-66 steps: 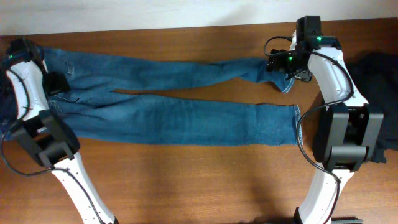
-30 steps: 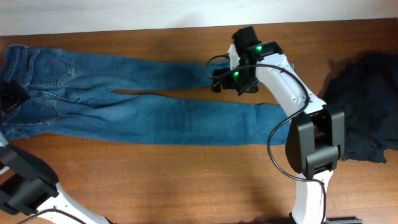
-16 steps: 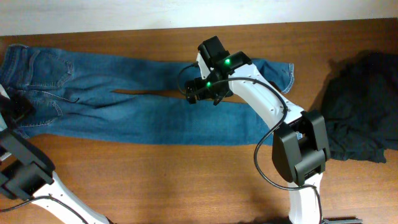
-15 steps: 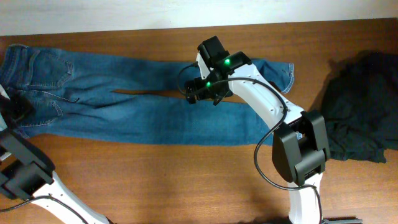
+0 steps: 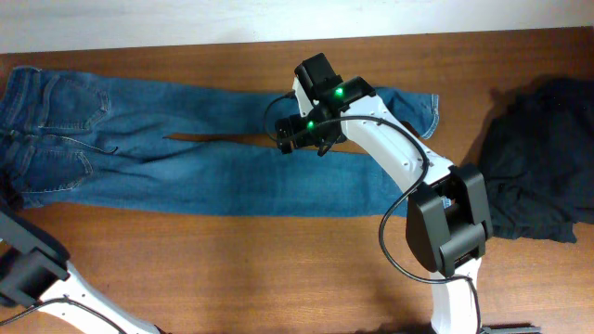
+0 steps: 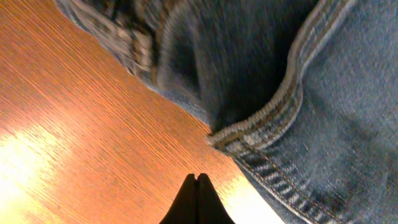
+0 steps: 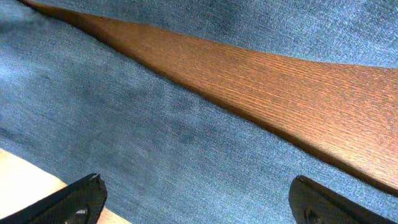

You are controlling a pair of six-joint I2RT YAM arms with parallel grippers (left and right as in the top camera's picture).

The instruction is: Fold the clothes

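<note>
My left gripper (image 6: 198, 190) is pinched shut, empty, just off the left end of the jeans (image 5: 213, 176); my right gripper (image 7: 196, 202) gapes over their middle, ready to grab.

A: How are the jeans (image 5: 186, 153) laid?
B: Spread flat along the table (image 5: 278, 269). The waistband (image 5: 13, 130) is set at the left edge and the legs are run rightward. A thin wedge of bare wood is seen between them.
A: And the right arm (image 5: 394, 158)?
B: It is stretched across both legs from the lower right. The right gripper (image 5: 290, 139) is held over the wedge, by the lower leg's inner edge.
A: Anything else?
B: A black garment (image 5: 534, 172) is bunched at the far right, apart from the jeans. The left arm (image 5: 32, 274) is seen only at the lower-left corner.
</note>
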